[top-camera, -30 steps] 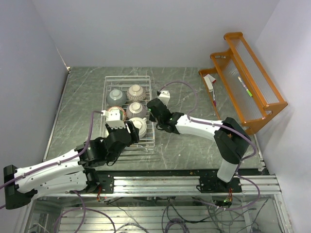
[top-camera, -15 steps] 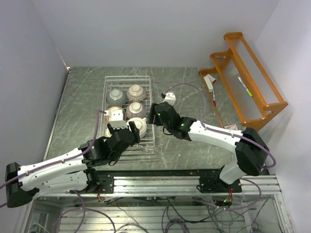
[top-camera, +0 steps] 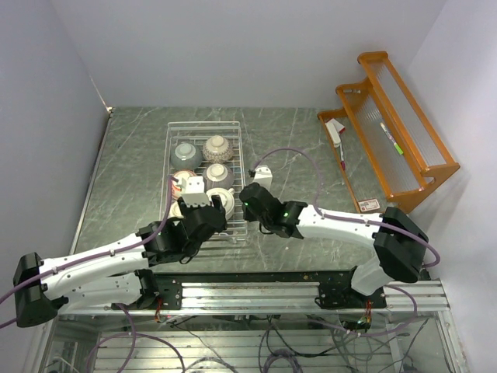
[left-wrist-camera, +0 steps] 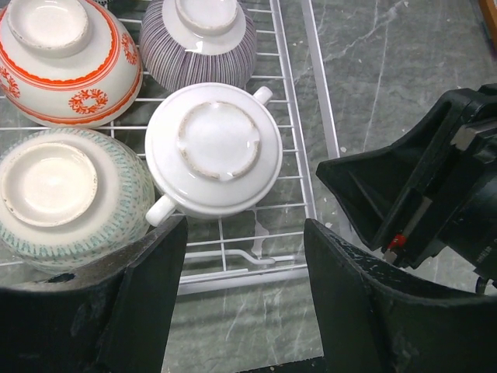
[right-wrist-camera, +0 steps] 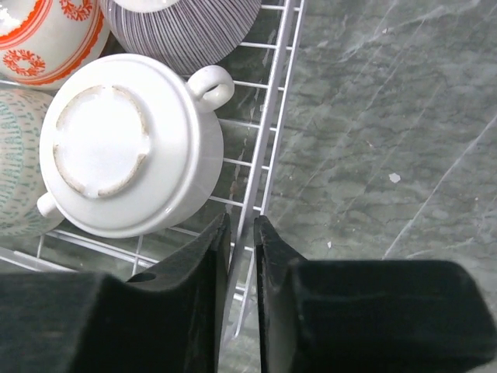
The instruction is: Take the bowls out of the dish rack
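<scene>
Right fingers (right-wrist-camera: 194, 311) lowered astride dish rack (right-wrist-camera: 280, 116) rim, handled bowl (right-wrist-camera: 116, 148) just beside

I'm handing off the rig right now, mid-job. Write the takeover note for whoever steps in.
Left gripper: open, empty, poised at the cream handled bowl in the near right corner of the dish rack.
Right gripper: shut on the rack's right rim wire.
Bowls: all six sit upside down in the rack.
Done: nothing unloaded.
Left: all six; the cream one looks likely first.
</scene>
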`<state>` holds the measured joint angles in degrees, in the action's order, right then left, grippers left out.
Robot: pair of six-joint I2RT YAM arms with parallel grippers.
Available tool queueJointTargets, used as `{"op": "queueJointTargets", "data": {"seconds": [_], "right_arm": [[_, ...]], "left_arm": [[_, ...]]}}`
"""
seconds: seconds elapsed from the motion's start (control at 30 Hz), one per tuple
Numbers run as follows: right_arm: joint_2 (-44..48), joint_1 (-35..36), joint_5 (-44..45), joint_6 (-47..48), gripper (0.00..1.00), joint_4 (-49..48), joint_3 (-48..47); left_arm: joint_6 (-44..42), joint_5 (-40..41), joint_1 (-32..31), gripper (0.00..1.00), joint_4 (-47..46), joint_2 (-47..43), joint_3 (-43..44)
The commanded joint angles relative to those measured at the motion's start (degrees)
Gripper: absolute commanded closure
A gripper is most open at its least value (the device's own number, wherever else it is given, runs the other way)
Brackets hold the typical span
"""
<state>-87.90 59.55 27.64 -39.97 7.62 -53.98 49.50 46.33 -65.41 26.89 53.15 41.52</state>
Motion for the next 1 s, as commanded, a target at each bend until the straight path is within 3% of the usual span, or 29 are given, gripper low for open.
{"op": "queueJointTargets", "data": {"seconds": [0.0,0.13,0.53,0.77,0.97], "right_arm": [[-2.18,-0.05,4.14,-0.07,0.88,2.33,-2.35],[-4.99,0.00,4.42,-0.05,1.00,3.06,-5.17],[-13.18,-0.09,2.07,1.78,1.00,1.52,-11.87],[-13.33,-0.08,-0.91,1.03,1.00,-0.35,-11.35],[-8.92,-0.10,0.82,1.36,0.65,-0.34,-8.42]], "left_arm": [[1.79,1.87,-0.34,0.27,-0.59,-1.31,0.99],[1.87,2.01,-0.34,0.28,-0.66,-1.97,0.38],[3.01,3.39,-0.34,0.28,2.42,-4.85,-0.17],[3.75,4.25,-0.34,0.28,4.18,-7.09,-0.69],[4.15,4.63,-0.32,0.27,4.28,-6.45,-0.71]]}}
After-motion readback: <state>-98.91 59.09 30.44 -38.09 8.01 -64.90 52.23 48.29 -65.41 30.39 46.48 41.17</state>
